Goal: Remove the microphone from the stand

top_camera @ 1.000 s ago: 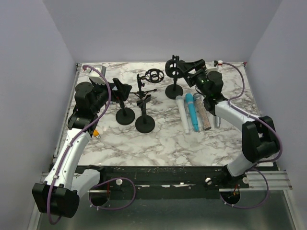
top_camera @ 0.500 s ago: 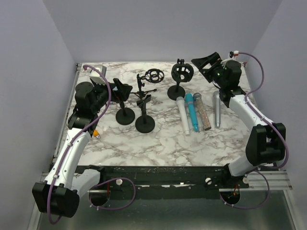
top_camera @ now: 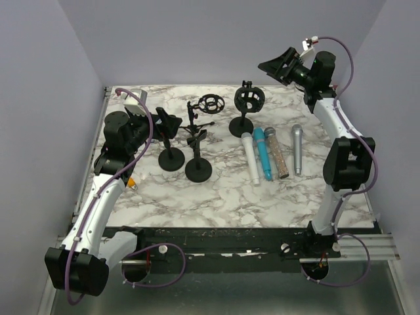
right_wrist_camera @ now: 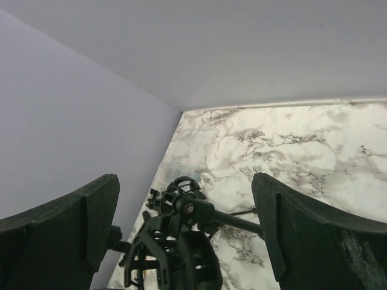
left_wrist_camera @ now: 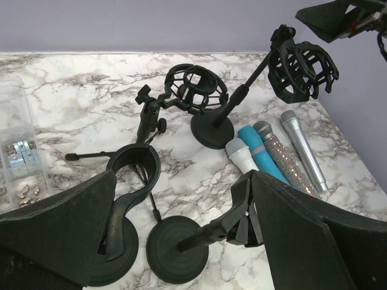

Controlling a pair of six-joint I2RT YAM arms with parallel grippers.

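No microphone sits in a stand. A silver microphone (top_camera: 296, 148) lies on the marble table (top_camera: 223, 197) beside a glitter one (top_camera: 278, 155), a blue one (top_camera: 262, 152) and a white one (top_camera: 250, 156); the silver microphone also shows in the left wrist view (left_wrist_camera: 303, 158). An empty shock-mount stand (top_camera: 247, 104) stands behind them. My right gripper (top_camera: 279, 65) is open and empty, high above the back right, looking nearly level across the table. My left gripper (top_camera: 164, 125) is open, with a stand's clip (left_wrist_camera: 245, 212) between its fingers, close to the left finger.
Two more black stands with round bases (top_camera: 172, 159) (top_camera: 198, 169) stand at the left centre, and a second shock mount (top_camera: 211, 102) on a small tripod stands behind them. A clear box of small parts (left_wrist_camera: 21, 151) sits at the back left corner.
My right gripper has left the area by the shock-mount stand and risen up and back to the right, empty. The silver microphone now lies uncovered on the table. The left arm has not moved.
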